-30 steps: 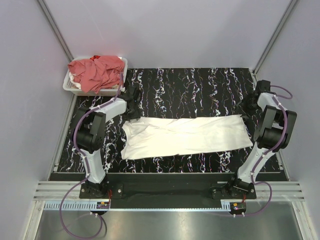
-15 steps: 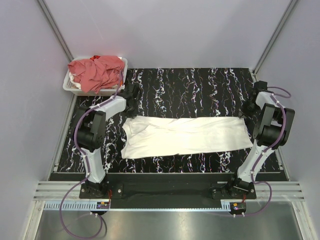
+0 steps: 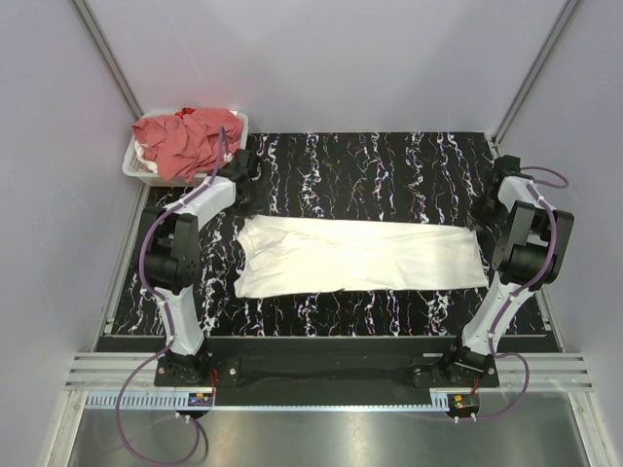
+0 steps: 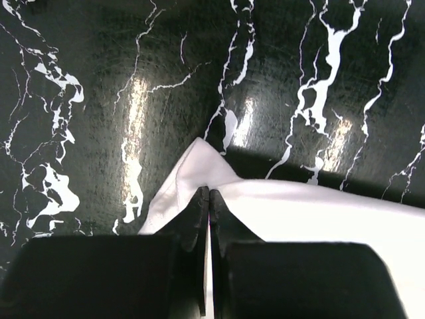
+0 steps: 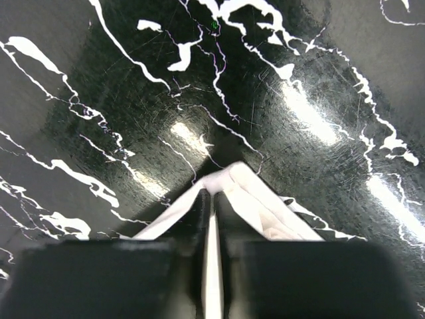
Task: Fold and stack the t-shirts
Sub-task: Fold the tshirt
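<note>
A plain white t-shirt [image 3: 360, 258] lies spread as a long strip across the black marbled table. My left gripper [image 3: 240, 185] is at the shirt's far left corner. In the left wrist view the left gripper [image 4: 209, 191] is shut on a peak of the white cloth [image 4: 299, 212]. My right gripper [image 3: 484, 209] is at the far right corner. In the right wrist view the right gripper [image 5: 212, 193] is shut on a raised fold of the white cloth [image 5: 265, 206]. Salmon-red t-shirts [image 3: 190, 141] are heaped in the basket.
A white plastic basket [image 3: 131, 165] stands at the table's far left corner, close to my left arm. Grey walls enclose the table on three sides. Bare marbled table [image 3: 370, 170] lies beyond the shirt.
Both grippers have closed on the shirt's corners, and the left one has moved slightly towards the far side. The shirt's far edge has shifted with it and the cloth lies straighter and flatter.
</note>
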Available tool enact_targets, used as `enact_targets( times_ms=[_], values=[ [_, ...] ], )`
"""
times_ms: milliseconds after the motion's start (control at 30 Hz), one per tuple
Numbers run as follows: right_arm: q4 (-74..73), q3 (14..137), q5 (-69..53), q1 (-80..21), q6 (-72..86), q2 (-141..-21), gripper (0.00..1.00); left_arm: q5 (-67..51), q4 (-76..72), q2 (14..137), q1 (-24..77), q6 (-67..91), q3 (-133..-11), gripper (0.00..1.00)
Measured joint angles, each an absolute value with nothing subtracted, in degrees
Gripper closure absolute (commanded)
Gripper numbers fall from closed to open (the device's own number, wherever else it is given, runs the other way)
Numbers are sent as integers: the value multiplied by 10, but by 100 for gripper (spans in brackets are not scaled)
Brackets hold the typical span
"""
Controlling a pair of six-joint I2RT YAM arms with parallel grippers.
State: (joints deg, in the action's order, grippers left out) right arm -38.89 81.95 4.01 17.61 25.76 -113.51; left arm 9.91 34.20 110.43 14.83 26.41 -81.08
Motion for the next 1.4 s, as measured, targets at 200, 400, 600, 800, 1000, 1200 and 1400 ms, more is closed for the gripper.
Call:
enact_targets(
  times_ms=[200,400,600,800,1000,1200,1400],
  values=[
    [-390,819,34,176,260,-1122,28,104,369,1112,154,239,-873,60],
    [-389,776,35,166,262,-1037,26,124,379,1061,186,245,-857,50],
    [-387,707,34,107,262,-957,29,119,380,979,234,287,-764,51],
    [-387,643,20,82,264,-967,34,92,363,1013,250,323,-711,52],
    [-379,595,-16,48,275,-974,45,77,367,1091,253,333,-738,52],
    [-352,531,-63,-11,314,-936,45,67,391,1209,248,337,-907,52],
    [-322,490,-99,-187,426,-907,42,29,461,1406,240,347,-1238,51]
  ],
)
